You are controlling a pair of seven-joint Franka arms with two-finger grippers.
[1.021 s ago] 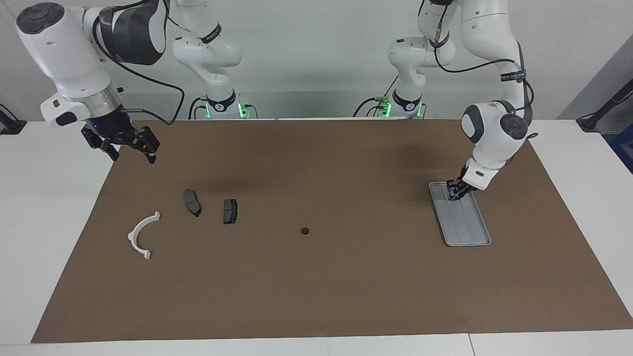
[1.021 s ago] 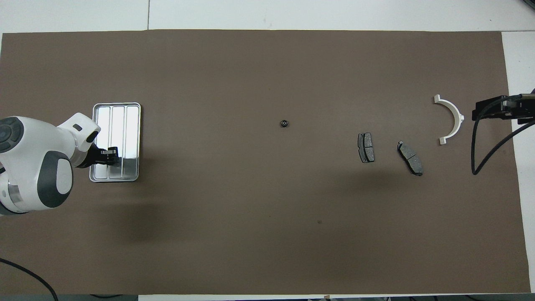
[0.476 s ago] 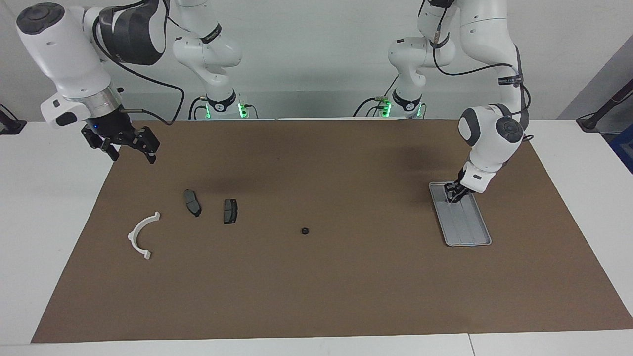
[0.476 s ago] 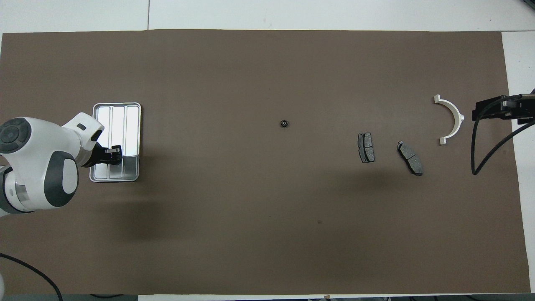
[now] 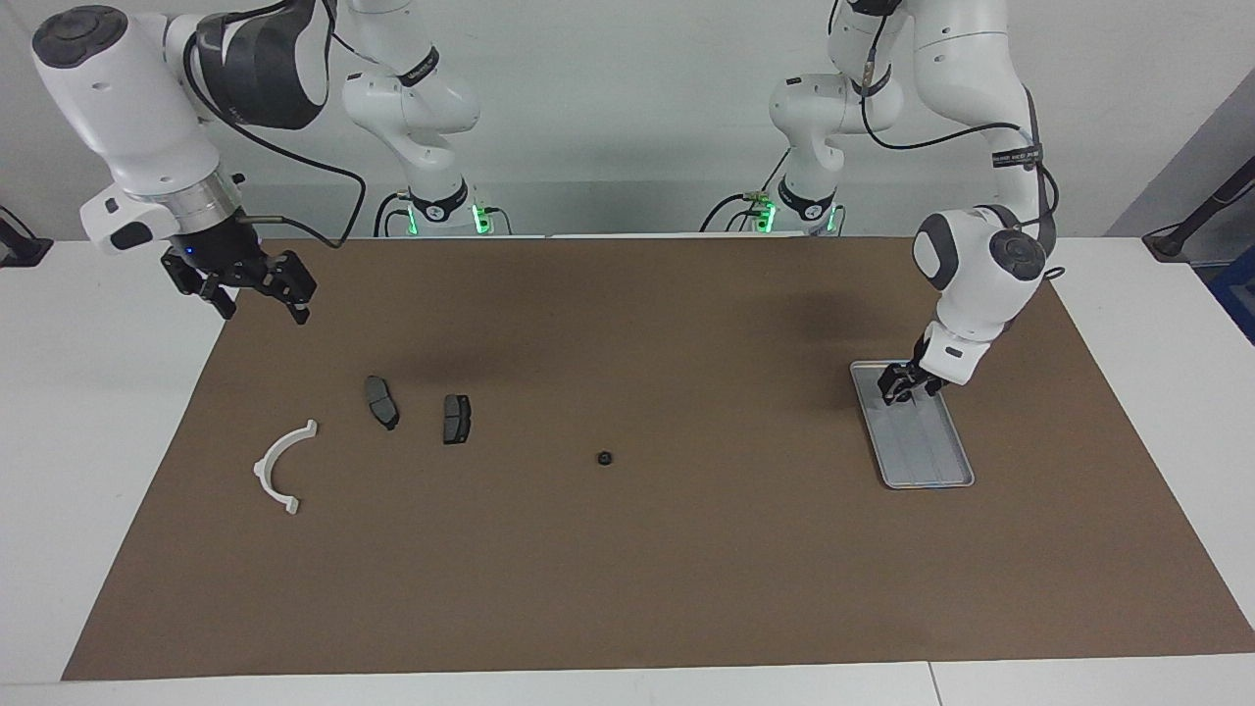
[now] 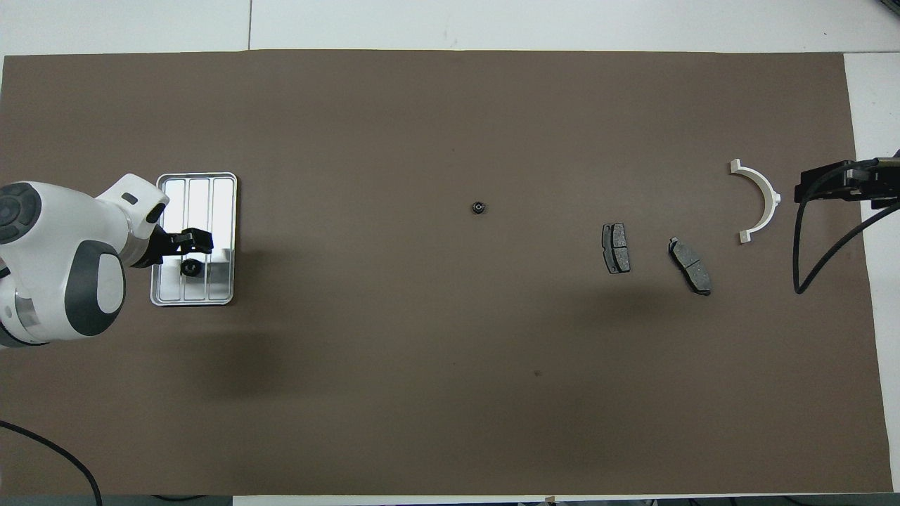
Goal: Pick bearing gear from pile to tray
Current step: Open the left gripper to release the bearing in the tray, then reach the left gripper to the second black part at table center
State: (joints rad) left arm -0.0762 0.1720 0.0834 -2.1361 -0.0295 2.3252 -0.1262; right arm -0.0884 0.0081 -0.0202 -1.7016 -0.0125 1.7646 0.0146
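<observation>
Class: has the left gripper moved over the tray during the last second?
Yes. The left gripper has moved farther from the robots along the tray, uncovering a small black gear.

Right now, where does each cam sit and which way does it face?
Facing view: high across the table, looking at the robots; both arms, bases and left gripper show.
Overhead view: above the robots' end, looking steeply down and forward; left arm's wrist and right gripper show.
Shared: tray, one bearing gear in it, another mid-mat, white bracket, mirrored.
</observation>
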